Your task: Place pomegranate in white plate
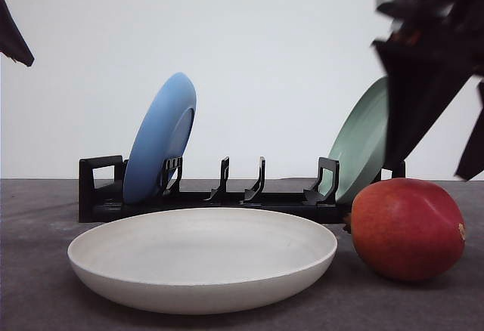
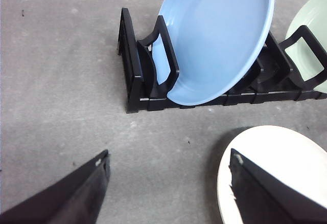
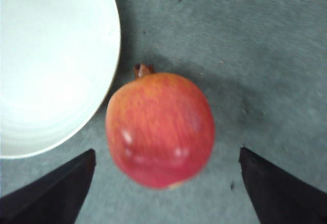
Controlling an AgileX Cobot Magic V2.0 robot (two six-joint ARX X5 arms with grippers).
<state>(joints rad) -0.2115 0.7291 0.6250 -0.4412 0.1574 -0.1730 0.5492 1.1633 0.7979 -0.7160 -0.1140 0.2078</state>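
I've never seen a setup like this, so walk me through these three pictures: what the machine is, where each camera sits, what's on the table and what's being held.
This is a two-armed robot with grippers. One picture looks forward over the grey table; the other two come from cameras on each wrist. On the table lie a white plate, empty, and a pomegranate beside it, not touching. Behind stands a black dish rack holding a blue plate and a pale green plate upright. The right gripper is open above the pomegranate, fingers either side. The left gripper is open too, held high up to the left. Nothing is held.
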